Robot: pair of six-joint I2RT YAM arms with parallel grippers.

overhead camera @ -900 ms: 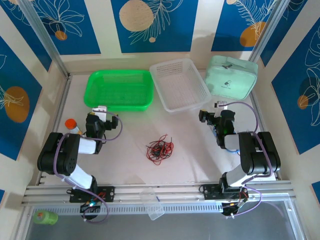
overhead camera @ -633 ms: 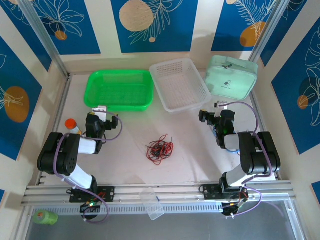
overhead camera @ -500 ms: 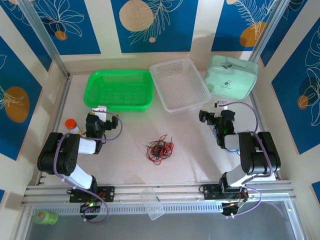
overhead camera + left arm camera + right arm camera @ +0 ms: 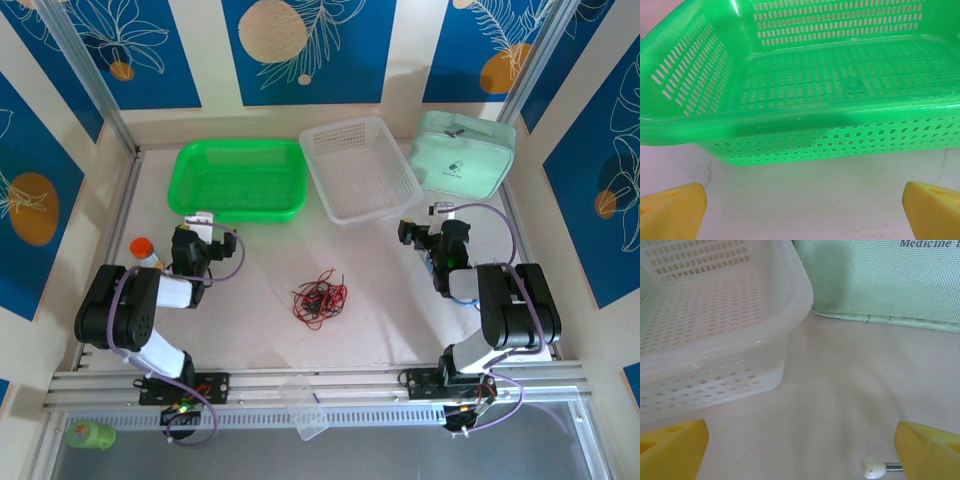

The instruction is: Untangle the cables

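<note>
The cables [image 4: 319, 298] lie in a small tangled heap of thin red and black wires at the middle of the table, between the two arms. My left gripper [image 4: 198, 222] sits at the left, just in front of the green basket, well away from the heap. It is open, its yellow fingertips [image 4: 671, 212] far apart with bare table between them. My right gripper [image 4: 418, 232] rests at the right, beside the white basket, also open and empty, with yellow fingertips [image 4: 672, 447] spread wide.
A green basket [image 4: 238, 180] and a white basket [image 4: 358, 170] stand at the back, with a pale green pouch [image 4: 462, 153] at the back right. An orange-capped bottle [image 4: 144, 251] stands by the left arm. A white-tipped ear tube of a blue stethoscope lies near the right fingertip.
</note>
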